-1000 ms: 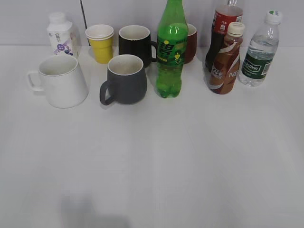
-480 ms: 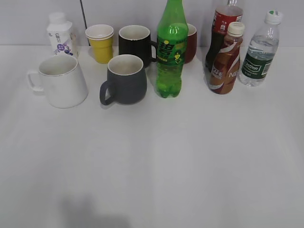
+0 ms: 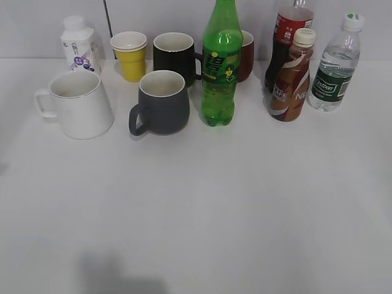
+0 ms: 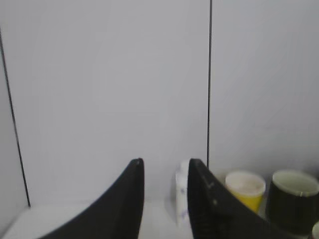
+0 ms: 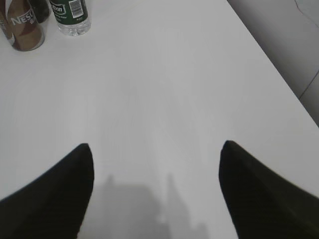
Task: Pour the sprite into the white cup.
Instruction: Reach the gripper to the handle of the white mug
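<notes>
The sprite (image 3: 219,67), a tall green bottle with a green-and-yellow label, stands upright at the back middle of the table. The white cup (image 3: 79,104), a large mug with its handle to the left, stands at the back left. Neither gripper shows in the exterior view. My left gripper (image 4: 164,167) is held up facing the back wall, its jaws a narrow gap apart and empty. My right gripper (image 5: 155,149) is wide open and empty above bare table near the right side. The sprite and white cup are out of both wrist views.
A grey mug (image 3: 160,102), black mug (image 3: 174,56), yellow cup (image 3: 130,56) and small white bottle (image 3: 78,44) stand around the white cup. A brown mug (image 3: 246,55), cola bottle (image 3: 288,30), coffee bottle (image 3: 291,76) and water bottle (image 3: 334,67) stand to the right. The table's right edge (image 5: 279,74) is close.
A faint shadow has appeared at the table's left edge. The bottles and cups have not moved.
</notes>
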You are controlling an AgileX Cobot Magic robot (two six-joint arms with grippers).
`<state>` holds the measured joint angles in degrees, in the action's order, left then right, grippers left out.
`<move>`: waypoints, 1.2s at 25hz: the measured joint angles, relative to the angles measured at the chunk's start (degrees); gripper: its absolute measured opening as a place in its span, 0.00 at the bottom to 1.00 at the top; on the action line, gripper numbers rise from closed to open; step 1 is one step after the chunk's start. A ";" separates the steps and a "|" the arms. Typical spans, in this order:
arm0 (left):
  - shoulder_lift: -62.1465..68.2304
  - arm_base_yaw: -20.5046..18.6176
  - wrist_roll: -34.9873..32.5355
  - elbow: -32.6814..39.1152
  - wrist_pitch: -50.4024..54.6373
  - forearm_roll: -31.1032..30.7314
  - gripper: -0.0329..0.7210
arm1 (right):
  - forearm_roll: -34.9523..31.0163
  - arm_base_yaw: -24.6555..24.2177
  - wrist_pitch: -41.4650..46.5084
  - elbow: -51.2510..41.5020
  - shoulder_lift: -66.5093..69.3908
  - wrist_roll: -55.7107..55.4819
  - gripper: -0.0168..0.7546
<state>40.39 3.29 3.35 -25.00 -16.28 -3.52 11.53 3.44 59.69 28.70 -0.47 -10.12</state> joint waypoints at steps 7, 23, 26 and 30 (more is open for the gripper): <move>26.63 0.00 0.00 0.18 -17.11 0.00 0.37 | 0.00 0.00 0.00 0.00 0.00 0.00 0.78; 66.62 0.00 0.00 6.77 -52.07 -6.93 0.37 | 0.00 0.00 0.00 0.00 0.00 0.00 0.78; 67.78 0.00 0.00 4.53 -52.41 -6.82 0.37 | 0.00 0.00 0.00 0.00 0.00 0.00 0.78; 67.84 0.00 0.00 1.47 -52.80 -6.63 0.37 | 0.00 0.00 0.00 0.00 0.00 0.00 0.78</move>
<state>108.22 3.29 3.35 -23.53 -69.07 -10.14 11.53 3.44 59.69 28.70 -0.47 -10.12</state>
